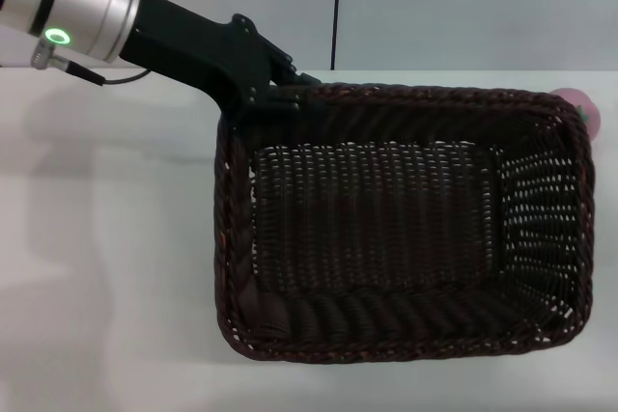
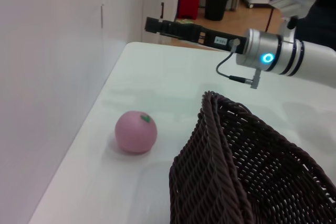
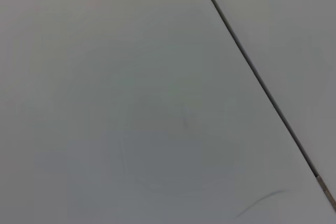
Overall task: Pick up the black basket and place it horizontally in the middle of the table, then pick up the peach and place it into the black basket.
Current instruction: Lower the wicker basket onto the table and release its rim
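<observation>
The black basket fills the middle and right of the head view, open side up, long side across. My left gripper is shut on its braided rim at the far left corner. In the left wrist view the basket rises with one corner high. The pink peach lies on the white table just behind the basket's far right corner, mostly hidden by the rim. The left wrist view shows the peach whole, apart from the basket. My right arm is stretched out above the table's far side.
A grey wall with a dark vertical seam runs along the table's far edge. The right wrist view shows only this wall and seam. A red panel and a black bin stand on the floor beyond the table.
</observation>
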Controlling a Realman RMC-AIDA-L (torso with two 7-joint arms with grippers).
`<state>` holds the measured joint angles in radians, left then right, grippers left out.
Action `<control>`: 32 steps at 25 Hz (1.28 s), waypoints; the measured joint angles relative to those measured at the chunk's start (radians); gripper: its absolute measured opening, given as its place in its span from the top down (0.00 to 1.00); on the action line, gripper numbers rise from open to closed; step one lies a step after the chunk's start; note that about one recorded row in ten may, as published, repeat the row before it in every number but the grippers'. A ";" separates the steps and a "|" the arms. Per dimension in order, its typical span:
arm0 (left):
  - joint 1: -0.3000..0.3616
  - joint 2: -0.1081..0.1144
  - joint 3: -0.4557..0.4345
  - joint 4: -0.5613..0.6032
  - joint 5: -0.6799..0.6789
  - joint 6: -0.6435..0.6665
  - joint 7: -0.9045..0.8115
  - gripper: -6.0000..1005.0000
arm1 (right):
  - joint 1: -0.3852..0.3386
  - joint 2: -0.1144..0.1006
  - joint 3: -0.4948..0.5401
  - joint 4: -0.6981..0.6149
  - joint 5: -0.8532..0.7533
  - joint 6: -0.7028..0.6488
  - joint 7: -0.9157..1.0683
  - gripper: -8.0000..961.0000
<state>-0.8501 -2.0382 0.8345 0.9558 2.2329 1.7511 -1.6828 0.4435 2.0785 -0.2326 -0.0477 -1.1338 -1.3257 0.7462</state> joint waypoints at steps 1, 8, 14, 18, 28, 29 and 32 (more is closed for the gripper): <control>-0.001 -0.002 0.000 -0.002 -0.001 0.000 0.003 0.77 | -0.001 0.000 0.000 0.000 0.000 -0.001 0.000 0.46; -0.019 -0.010 0.000 -0.078 -0.005 -0.033 0.064 0.73 | -0.014 0.000 -0.002 0.010 -0.032 -0.046 -0.001 0.47; -0.036 -0.014 0.001 -0.157 -0.001 -0.097 0.081 0.70 | -0.035 0.000 -0.019 0.011 -0.090 -0.197 -0.077 0.46; -0.040 -0.015 0.011 -0.177 0.001 -0.138 0.084 0.68 | -0.039 0.001 -0.054 0.014 -0.091 -0.233 -0.082 0.47; -0.040 -0.019 0.050 -0.184 0.000 -0.210 0.085 0.63 | -0.045 0.002 -0.066 0.043 -0.100 -0.241 -0.078 0.46; -0.041 -0.019 0.050 -0.184 0.000 -0.212 0.085 0.63 | -0.046 0.002 -0.068 0.046 -0.101 -0.241 -0.077 0.47; -0.041 -0.020 0.048 -0.184 -0.006 -0.215 0.086 0.54 | -0.052 0.002 -0.075 0.050 -0.101 -0.246 -0.077 0.47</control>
<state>-0.8910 -2.0579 0.8825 0.7715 2.2270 1.5359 -1.5965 0.3917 2.0801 -0.3072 0.0023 -1.2351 -1.5721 0.6689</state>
